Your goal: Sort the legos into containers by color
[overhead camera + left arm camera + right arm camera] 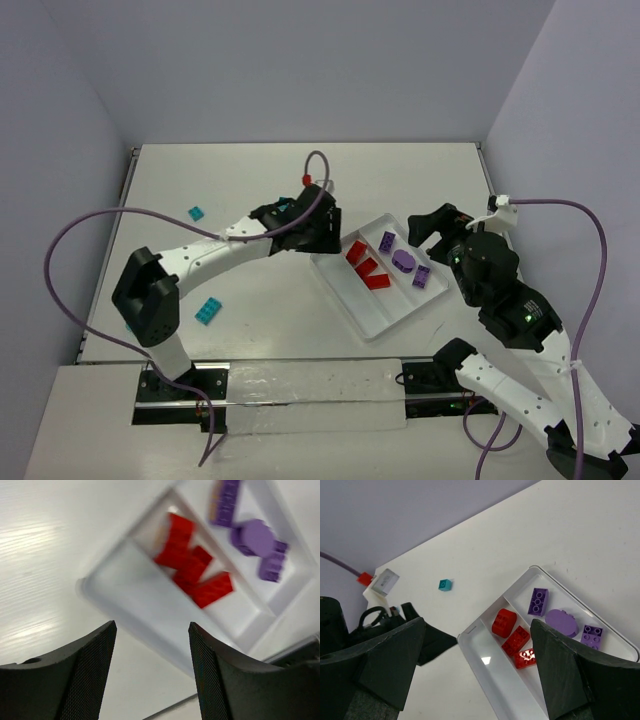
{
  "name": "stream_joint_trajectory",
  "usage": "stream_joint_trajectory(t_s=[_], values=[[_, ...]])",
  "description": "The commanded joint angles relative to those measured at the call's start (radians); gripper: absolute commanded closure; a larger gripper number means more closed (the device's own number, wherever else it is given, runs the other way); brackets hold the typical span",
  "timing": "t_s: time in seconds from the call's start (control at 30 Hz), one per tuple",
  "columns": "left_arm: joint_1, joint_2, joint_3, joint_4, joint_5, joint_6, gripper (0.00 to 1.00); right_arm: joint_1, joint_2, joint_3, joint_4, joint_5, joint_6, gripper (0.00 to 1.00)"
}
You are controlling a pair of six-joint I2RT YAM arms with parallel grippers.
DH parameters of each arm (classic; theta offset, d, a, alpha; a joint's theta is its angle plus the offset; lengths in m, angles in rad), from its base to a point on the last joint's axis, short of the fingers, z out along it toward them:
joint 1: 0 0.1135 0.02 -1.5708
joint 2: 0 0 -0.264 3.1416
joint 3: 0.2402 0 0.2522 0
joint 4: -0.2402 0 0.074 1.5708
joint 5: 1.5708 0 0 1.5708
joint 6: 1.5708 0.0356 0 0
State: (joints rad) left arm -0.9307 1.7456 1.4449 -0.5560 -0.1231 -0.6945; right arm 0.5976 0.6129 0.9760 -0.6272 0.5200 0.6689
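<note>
The white tray has three long compartments. Its middle one holds three red legos and its right one three purple legos; the left one is bare. Two teal legos lie on the table to the left. My left gripper is open and empty, well above the table at the tray's left corner, with the red legos ahead of it. My right gripper is open and empty, high over the tray's far right end; below it are the red legos, the purple legos and the bare compartment.
The right wrist view shows one teal lego on the table beyond the left gripper's dark body. Purple cables loop over both sides of the table. Grey walls close the back and sides.
</note>
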Motion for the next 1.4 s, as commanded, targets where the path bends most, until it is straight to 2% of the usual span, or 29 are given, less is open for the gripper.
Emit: stream_joint_trajectory(t_s=[0.0,0.27,0.4,0.57,0.67,0.93,1.37], values=[[0.109,-0.138,-0.086,-0.047,-0.076,0.013,0.33,-0.002,0.005,0.01,0.054,-0.003,0.002,0.07],[0.359,-0.255,-0.17,-0.099,-0.126,0.036,0.31,-0.002,0.019,-0.01,0.078,-0.022,0.0,0.07],[0.538,-0.278,-0.216,-0.091,-0.113,0.017,0.23,-0.001,0.033,-0.017,0.087,-0.029,-0.003,0.07],[0.683,-0.244,-0.223,-0.089,-0.15,-0.008,0.12,-0.002,0.036,-0.021,0.09,-0.028,-0.008,0.07],[0.745,-0.196,-0.199,-0.096,-0.171,-0.007,0.08,-0.001,0.039,-0.017,0.088,-0.024,-0.016,0.07],[0.883,-0.131,-0.204,-0.055,-0.108,-0.012,0.08,-0.001,0.08,-0.022,0.113,-0.052,-0.018,0.07],[0.955,0.02,-0.072,-0.058,-0.106,-0.02,0.07,-0.002,0.113,-0.016,0.129,-0.058,-0.022,0.07]])
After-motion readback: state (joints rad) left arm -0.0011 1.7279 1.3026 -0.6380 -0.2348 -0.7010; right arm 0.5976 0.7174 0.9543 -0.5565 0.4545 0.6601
